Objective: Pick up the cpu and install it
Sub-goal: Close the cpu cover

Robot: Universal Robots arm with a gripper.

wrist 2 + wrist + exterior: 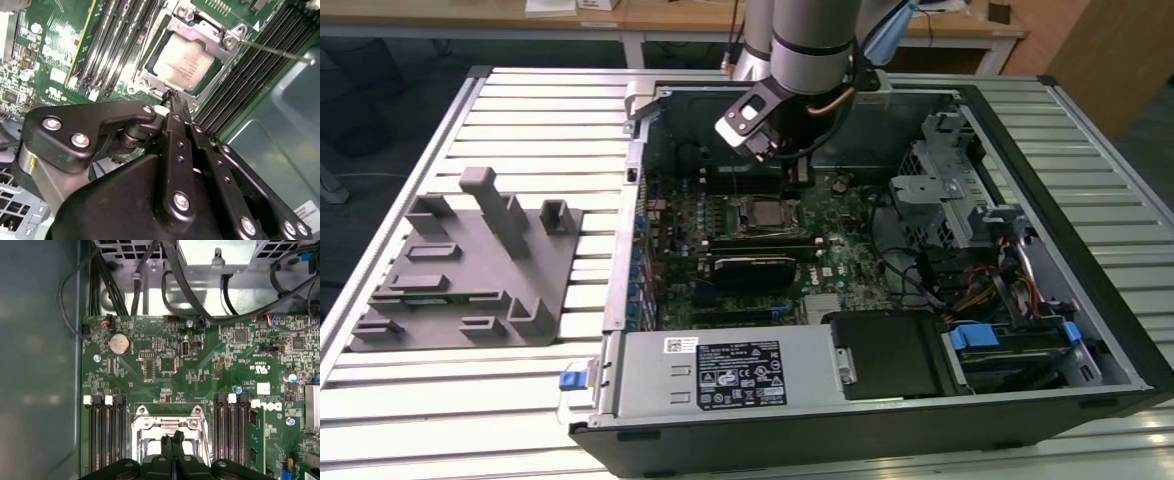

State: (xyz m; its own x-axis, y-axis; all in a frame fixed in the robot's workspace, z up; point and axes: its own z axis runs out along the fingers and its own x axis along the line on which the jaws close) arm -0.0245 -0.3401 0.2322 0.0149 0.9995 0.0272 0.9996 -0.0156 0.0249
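Observation:
The cpu (184,62), a pale silvery square chip, lies flat inside the metal socket frame (231,41) on the green motherboard (165,365). My gripper (172,96) hangs just above the socket's edge. Its black fingers are pressed together, shut, with nothing between them. In the first wrist view the gripper (175,438) covers the middle of the socket frame (142,425). A thin metal lever (272,51) sticks out sideways from the frame. In the exterior view the arm (807,45) reaches down into the open computer case (1067,300), over the socket (763,212).
Memory slots (105,435) flank the socket on both sides. Black cables (150,280) run along the case wall beyond the board. A grey plastic tray with upright posts (467,270) stands on the slatted table at the exterior view's left. A drive cage (947,190) fills the case's right side.

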